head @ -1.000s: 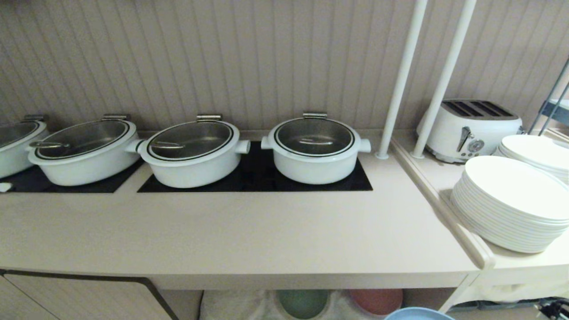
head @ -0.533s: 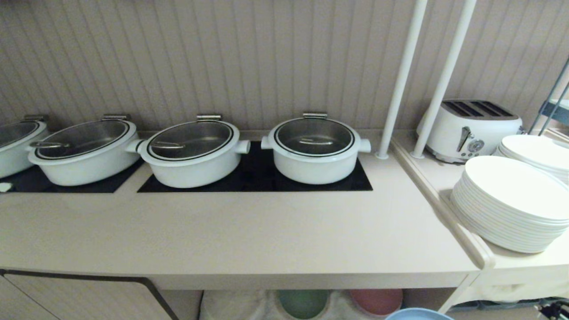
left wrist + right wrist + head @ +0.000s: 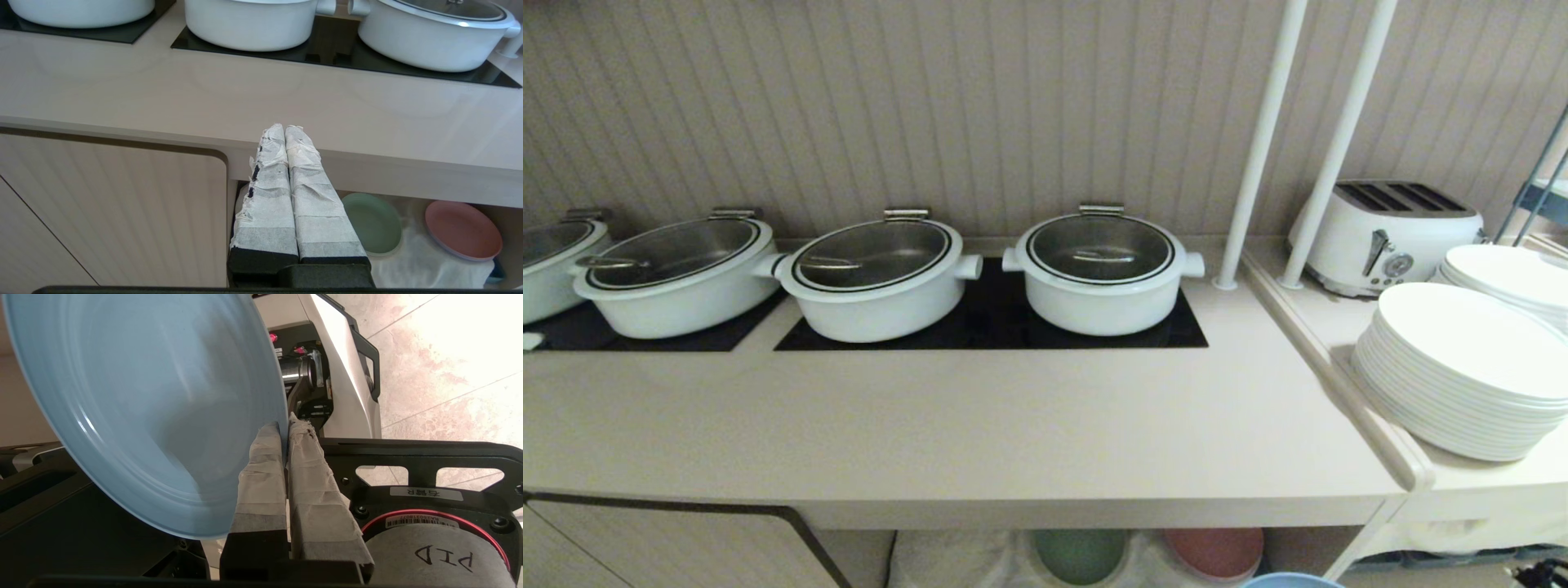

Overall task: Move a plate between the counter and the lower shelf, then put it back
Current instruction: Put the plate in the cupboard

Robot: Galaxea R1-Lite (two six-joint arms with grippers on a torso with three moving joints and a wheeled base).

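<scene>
The light-blue plate (image 3: pixel 147 404) fills much of the right wrist view, tilted on edge, with my right gripper (image 3: pixel 285 426) shut on its rim. In the head view only a sliver of the plate (image 3: pixel 1290 581) shows at the bottom edge, below and in front of the counter (image 3: pixel 980 433). The lower shelf (image 3: pixel 416 261) with its white cloth lies under the counter (image 3: pixel 261 102). My left gripper (image 3: pixel 284 127) is shut and empty, held level in front of the counter's front edge.
A green plate (image 3: pixel 374 222) and a pink plate (image 3: pixel 463 230) lie on the shelf cloth. Several white lidded pots (image 3: pixel 1101 273) stand on black cooktop panels. A stack of white plates (image 3: pixel 1462 376), a toaster (image 3: pixel 1388 233) and two white poles (image 3: pixel 1262 143) are at the right. A ribbed cabinet door (image 3: pixel 110 212) is left of the shelf.
The whole head view has shifted slightly, so the camera moved. The blue plate's sliver sits a little lower at the picture's bottom edge. Nothing on the counter has moved.
</scene>
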